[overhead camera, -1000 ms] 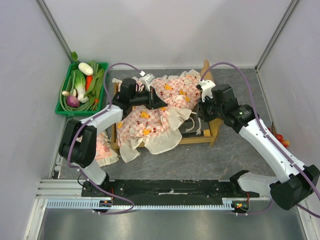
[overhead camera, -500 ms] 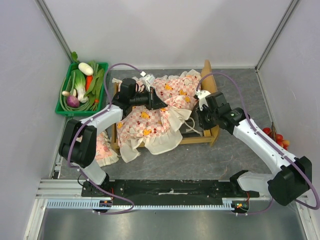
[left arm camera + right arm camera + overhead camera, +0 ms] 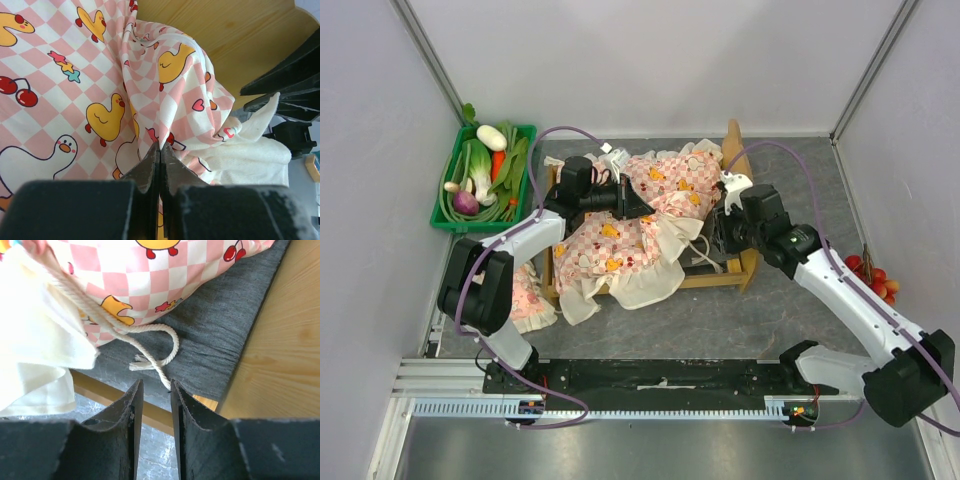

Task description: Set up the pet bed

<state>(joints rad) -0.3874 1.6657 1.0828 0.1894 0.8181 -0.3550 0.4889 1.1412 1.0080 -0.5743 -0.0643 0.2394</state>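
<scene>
Left gripper [image 3: 160, 148] is clamped tight on a raised fold of the pink-checked, frilled fabric mattress printed with ducks and cherries [image 3: 75, 100], which lies bunched across the small light-wood pet bed with the curved headboard [image 3: 240, 30] in the middle of the table, its cream frill spilling over the near rail. Right gripper [image 3: 152, 384] hovers over the bed's dark grey base with its jaws parted by a narrow gap and nothing between them, the frayed end of a white twisted cord [image 3: 87, 302] just at one tip. A thin pinch may slip if pulled hard, and the loose cord could snag the right fingers or get trapped beneath the mattress; dragging might also shift the light frame.
</scene>
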